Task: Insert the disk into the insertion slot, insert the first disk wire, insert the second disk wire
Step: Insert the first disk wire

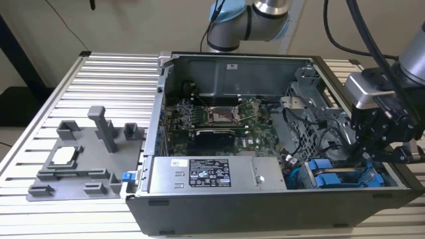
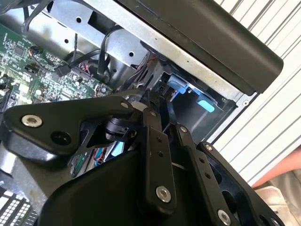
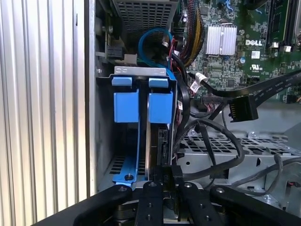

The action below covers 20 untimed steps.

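The disk (image 3: 160,107), in its blue carrier, sits inside the insertion slot (image 3: 139,70) of the grey drive cage, beside an empty blue-latched slot (image 3: 126,106). In the exterior view both slots lie at the case's front corner on that view's right. My gripper (image 3: 169,186) hangs right over the disk's rear edge, its fingers (image 3: 151,200) shut on a black wire connector (image 3: 172,175) that meets the drive's end. The gripper (image 1: 383,152) stands above the cage in the exterior view. In the second wrist view the fingers (image 2: 153,141) are close together.
A loose flat black connector (image 3: 242,110) on a ribbon-like cable hangs beside the cage. Bundled black cables (image 3: 211,141) cross the metal bay. The motherboard (image 1: 219,122) and silver power-supply box (image 1: 212,174) fill the case. A grey fixture (image 1: 83,159) sits on the slatted table.
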Available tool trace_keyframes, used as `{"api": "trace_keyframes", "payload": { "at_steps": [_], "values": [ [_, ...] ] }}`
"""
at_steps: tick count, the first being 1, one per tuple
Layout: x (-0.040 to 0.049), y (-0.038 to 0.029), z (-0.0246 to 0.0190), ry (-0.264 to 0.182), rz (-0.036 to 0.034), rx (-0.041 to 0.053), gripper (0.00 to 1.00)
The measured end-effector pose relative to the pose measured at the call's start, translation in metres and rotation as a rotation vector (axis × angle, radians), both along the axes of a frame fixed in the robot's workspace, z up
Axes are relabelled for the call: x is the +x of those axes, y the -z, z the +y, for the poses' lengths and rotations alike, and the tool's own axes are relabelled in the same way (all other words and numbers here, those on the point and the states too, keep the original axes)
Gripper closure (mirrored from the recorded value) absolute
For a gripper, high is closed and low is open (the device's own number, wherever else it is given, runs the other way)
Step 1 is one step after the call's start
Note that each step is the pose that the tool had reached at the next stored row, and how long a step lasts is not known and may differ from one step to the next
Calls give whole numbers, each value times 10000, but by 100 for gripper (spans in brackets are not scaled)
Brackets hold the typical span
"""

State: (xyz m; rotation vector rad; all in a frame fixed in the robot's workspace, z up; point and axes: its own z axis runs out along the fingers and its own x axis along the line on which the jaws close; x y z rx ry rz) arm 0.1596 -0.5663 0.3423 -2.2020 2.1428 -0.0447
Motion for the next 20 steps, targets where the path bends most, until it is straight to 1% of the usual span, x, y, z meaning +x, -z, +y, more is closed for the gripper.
{"api": "trace_keyframes", "payload": {
  "at_steps": [11, 20],
  "values": [
    [4, 30, 0, 71, 0, 0, 81],
    [5, 75, 0, 155, 0, -2, 81]
  ]
}}
